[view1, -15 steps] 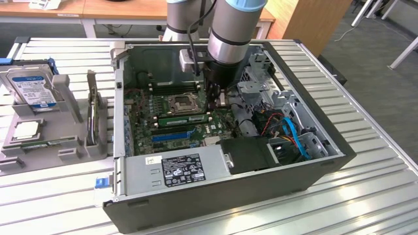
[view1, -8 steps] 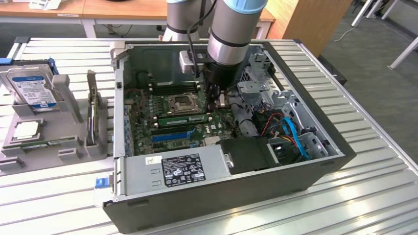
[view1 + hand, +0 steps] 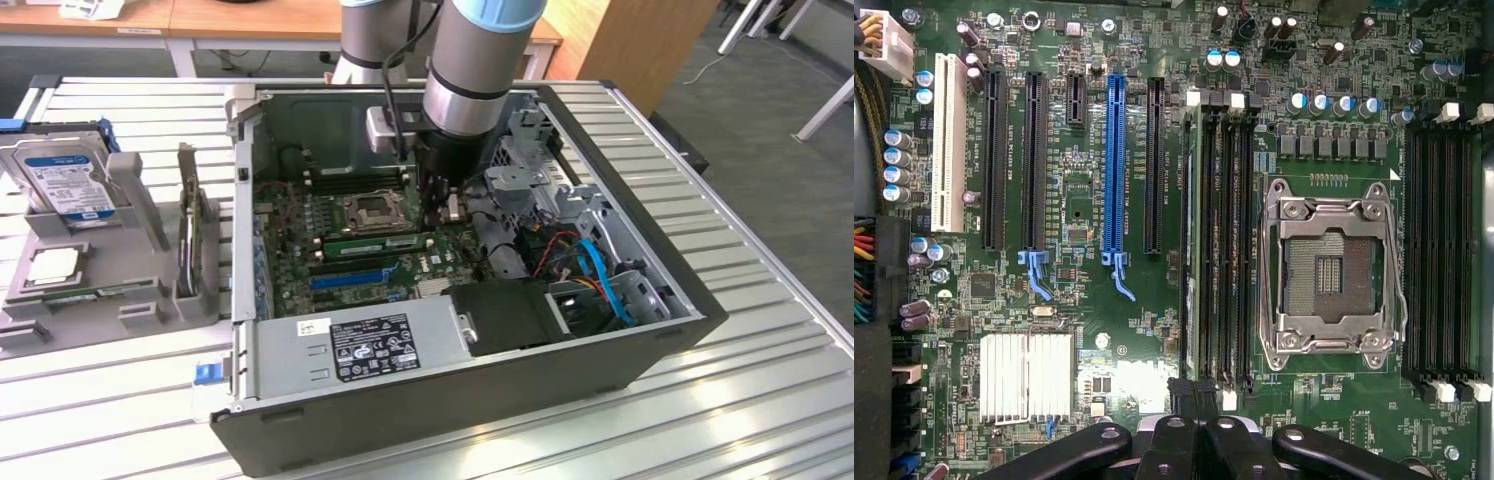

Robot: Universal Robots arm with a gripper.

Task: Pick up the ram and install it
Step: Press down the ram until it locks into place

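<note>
Ram (image 3: 378, 243) is sitting in a slot on the motherboard (image 3: 300, 250), just near-side of the CPU socket (image 3: 372, 212), lying left-to-right in the exterior view. From the wrist camera it's the thin stick (image 3: 1194, 240) standing on edge in the slot bank beside the open socket (image 3: 1334, 270).

The hand (image 3: 445, 212) is down inside the PC case (image 3: 641, 300), at the stick's right end, fingers (image 3: 1182, 395) pinched together right at that end of the stick. The arm comes straight down into the case, pretty much vertical.

Not much room in there: the drive cage (image 3: 534, 180) crowds it on the right, and the power supply (image 3: 380, 340) with its white label sits nearer the camera. That label's print is too small to read.

Over on the desk (image 3: 120, 400) to the left, a hard drive (image 3: 67, 180) stands in a gray holder.
</note>
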